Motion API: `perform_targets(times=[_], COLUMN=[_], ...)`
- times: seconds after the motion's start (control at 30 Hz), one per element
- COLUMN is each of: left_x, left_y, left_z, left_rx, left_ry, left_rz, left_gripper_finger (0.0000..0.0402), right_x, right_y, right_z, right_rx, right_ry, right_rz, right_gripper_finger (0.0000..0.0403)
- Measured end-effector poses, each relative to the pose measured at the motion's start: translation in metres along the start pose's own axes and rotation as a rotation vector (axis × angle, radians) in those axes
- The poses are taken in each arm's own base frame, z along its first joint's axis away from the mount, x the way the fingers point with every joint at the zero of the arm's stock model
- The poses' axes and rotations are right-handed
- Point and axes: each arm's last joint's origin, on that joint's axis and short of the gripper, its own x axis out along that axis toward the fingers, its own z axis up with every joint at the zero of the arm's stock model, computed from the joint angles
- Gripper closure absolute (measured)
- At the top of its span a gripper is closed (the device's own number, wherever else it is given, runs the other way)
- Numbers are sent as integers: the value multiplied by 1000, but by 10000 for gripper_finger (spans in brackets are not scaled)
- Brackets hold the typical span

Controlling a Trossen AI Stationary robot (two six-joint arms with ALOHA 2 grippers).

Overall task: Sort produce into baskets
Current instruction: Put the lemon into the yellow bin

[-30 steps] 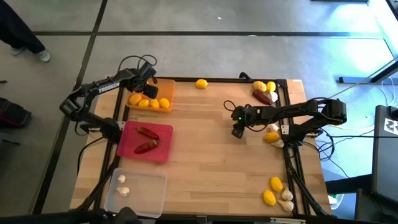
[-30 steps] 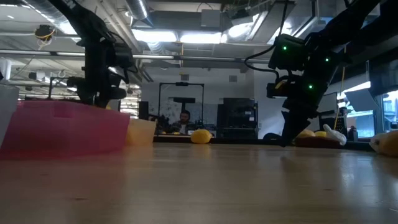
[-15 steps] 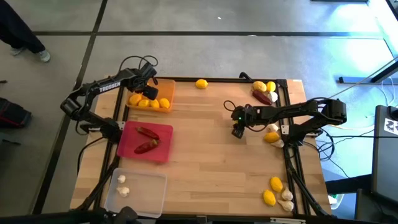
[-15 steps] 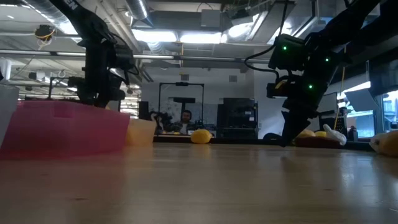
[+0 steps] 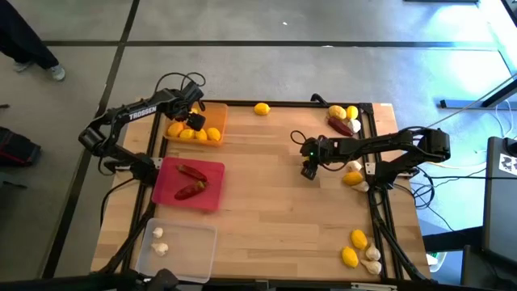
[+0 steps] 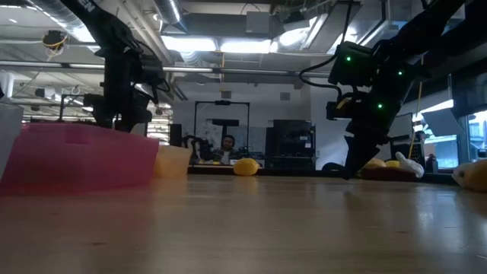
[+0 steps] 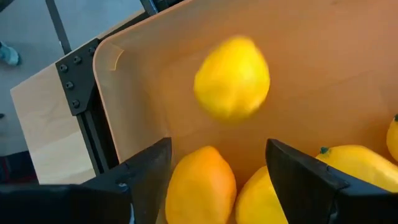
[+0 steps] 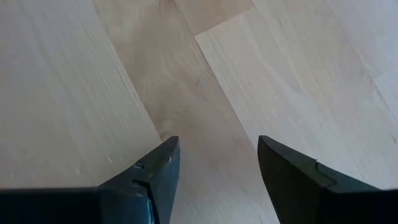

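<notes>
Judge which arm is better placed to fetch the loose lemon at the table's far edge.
Left, probably. The left gripper hangs open over the orange basket, beside the lemon. The right gripper, also open and empty, sits mid-table over bare wood, farther away.

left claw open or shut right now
Open. In the left wrist view the left claw has its fingers spread apart over the orange basket, holding nothing.

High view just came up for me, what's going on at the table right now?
The left gripper is open over the orange basket, with a blurred lemon beyond its fingers and other lemons below. The red basket holds two peppers; the clear basket holds garlic. The right gripper hangs open over bare table. More produce waits along the right edge.
</notes>
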Motion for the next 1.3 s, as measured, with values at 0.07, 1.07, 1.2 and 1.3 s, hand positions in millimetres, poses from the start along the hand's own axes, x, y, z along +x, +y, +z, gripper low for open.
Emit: perform_targets(times=[0.07,1.07,1.2,1.3], left_x=[-2,-103,-99,-98], left_y=[1,-59,-76,-84], left_z=[-1,-60,-72,-79], left_rx=[10,210,238,257], left_ry=[-2,-643,-706,-741], left_rz=[0,-415,-492,-537], left_gripper_finger=[144,143,143,143], right_x=[0,-11,-14,-15], right_y=[0,-8,-23,-33], right_z=[0,36,47,52], right_rx=[0,39,92,109], right_ry=[0,-159,-186,-205], right_rz=[0,-31,-44,-45], right_gripper_finger=[194,77,60,63])
